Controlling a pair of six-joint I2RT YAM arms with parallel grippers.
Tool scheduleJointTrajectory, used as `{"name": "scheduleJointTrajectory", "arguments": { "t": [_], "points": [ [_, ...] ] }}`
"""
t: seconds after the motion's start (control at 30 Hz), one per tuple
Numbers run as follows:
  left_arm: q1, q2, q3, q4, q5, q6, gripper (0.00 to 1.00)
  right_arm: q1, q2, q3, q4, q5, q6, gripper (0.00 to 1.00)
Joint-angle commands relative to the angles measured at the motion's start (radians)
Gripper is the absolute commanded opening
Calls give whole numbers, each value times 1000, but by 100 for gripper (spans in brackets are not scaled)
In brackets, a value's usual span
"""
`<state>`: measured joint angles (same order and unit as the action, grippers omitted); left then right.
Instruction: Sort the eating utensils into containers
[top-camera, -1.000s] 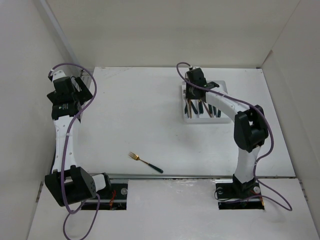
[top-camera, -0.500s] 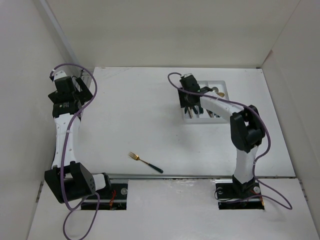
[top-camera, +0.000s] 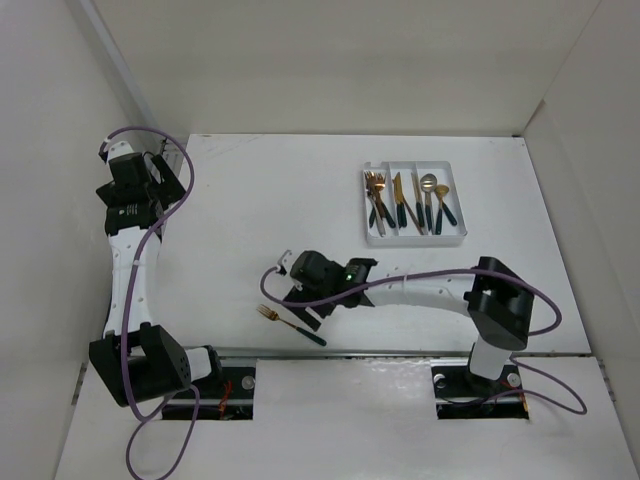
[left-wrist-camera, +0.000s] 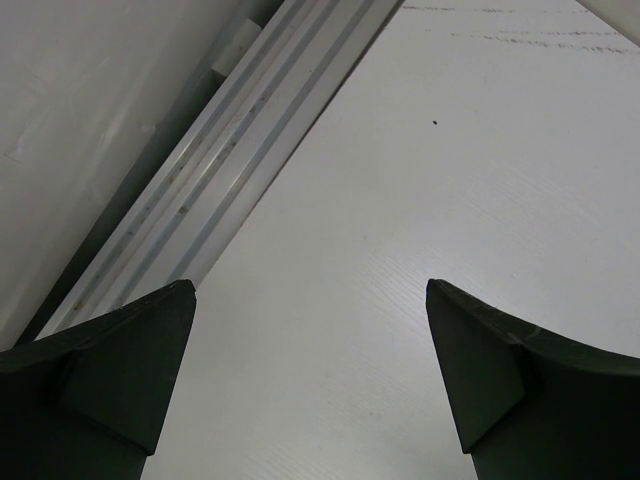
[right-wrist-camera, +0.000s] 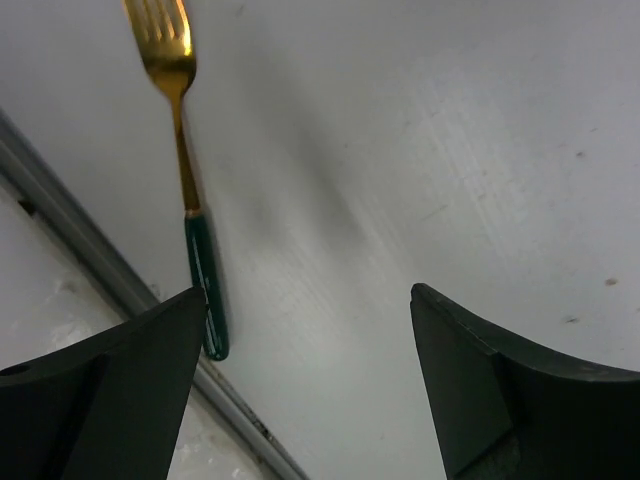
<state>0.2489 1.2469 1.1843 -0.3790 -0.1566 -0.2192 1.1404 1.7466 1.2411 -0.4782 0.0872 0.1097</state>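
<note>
- One gold-headed fork with a dark green handle (right-wrist-camera: 198, 250) lies loose on the white table, near its front edge. The other utensils sit in the white three-compartment plastic tray (top-camera: 415, 241), far back on the right.
- My right gripper (right-wrist-camera: 308, 295) hovers just over the fork, jaws wide apart and empty. The fork lies off to one side of the gap — handle end beside one finger, long axis running roughly along the fingers.
- My left gripper (left-wrist-camera: 310, 290) gapes empty by the far-left wall, well apart, so I judge this the right arm's pick.
</note>
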Motion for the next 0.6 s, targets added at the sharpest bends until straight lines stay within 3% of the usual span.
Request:
{"name": "scheduleJointTrajectory", "arguments": {
  "t": [0.0,0.27,0.47,0.57],
  "points": [
    [4,-27,-9,34,11,1,100,41,-9,6,-9,-7,70,88],
    [4,-47,-28,43,11,-8,100,171,71,-3,-7,23,114,86],
    [4,-47,-28,43,20,-8,100,180,185,40,-29,114,163,81],
    [4,-47,-28,43,20,-8,100,180,199,66,-48,175,183,67]
  ]
}}
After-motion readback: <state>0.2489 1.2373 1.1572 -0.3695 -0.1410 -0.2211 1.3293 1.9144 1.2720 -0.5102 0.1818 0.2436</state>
